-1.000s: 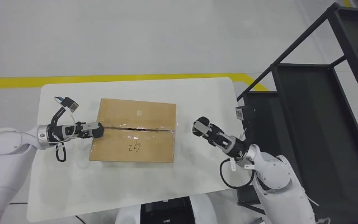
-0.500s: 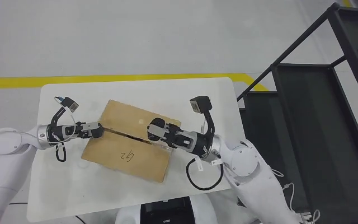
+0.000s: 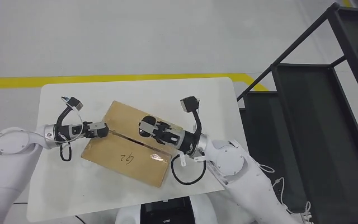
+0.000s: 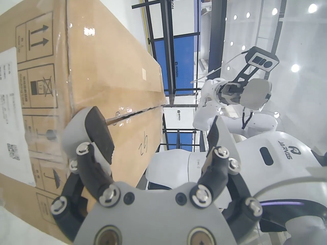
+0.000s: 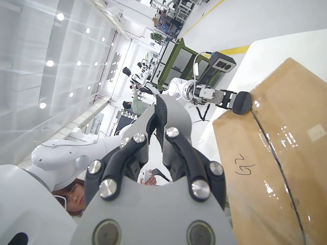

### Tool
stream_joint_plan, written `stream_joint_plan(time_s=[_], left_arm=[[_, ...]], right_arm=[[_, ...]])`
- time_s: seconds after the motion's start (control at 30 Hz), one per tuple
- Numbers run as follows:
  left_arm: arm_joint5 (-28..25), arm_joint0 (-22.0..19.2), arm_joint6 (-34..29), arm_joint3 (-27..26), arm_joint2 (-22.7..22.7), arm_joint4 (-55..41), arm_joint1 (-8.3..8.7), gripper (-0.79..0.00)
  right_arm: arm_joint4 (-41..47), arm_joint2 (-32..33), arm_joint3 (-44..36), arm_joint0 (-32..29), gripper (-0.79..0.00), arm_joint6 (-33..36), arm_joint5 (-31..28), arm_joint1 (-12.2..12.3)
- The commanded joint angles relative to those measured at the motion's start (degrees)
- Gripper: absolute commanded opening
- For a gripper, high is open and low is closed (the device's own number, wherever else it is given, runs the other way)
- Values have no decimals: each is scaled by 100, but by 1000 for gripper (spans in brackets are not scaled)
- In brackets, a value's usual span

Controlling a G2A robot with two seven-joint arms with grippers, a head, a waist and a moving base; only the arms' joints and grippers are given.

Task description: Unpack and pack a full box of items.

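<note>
Left tool (image 4: 155, 128): spread wide with nothing between its fingers. One dark pad (image 4: 98, 128) sits at the end edge of the box, right where the seam runs out. Whether it presses on the cardboard cannot be told. In the top view it is at centre left of the frame.
Right tool (image 5: 159, 105): fingers brought together, with nothing gripped. In the top view it is at mid-frame over the top face of the box, close to the seam. Whether it touches the box cannot be told.
Box (image 3: 131, 151): brown cardboard with its flaps closed. It lies flat on the worktop in the centre left of the top view, askew to the worktop's edges, with its long side running from upper left to lower right.
Seam (image 4: 135, 113): the line where the two top flaps meet, running the length of the box from the left tool's end.
Tape (image 5: 281, 138): a clear, glossy strip over the seam.
Mark (image 3: 127, 159): handwritten on the flap nearer the bottom of the top view.
Label (image 4: 11, 108): white paper stuck on the end face of the box, beside the printed handling symbols.
Worktop (image 3: 201, 101): white with rounded corners, carrying the box.
Rack (image 3: 302, 101): black metal shelving at the right of the top view, just beside the worktop.
Yellow line (image 3: 112, 80): on the grey floor along the worktop's upper edge in the top view.
</note>
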Motion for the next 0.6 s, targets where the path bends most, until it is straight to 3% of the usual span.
stream_joint_plan(time_s=[0.0,0.27,0.57], left_arm=[[6,-56,18,17,51,86,-22,0],[67,-305,62,135,313,358,-136,0],[47,-524,64,294,502,444,-249,0]], right_arm=[[-57,120,-96,-230,-785,-18,-39,35],[-222,926,-656,-1282,-785,-85,-309,204],[76,1626,-1094,-1809,-785,-175,-634,300]])
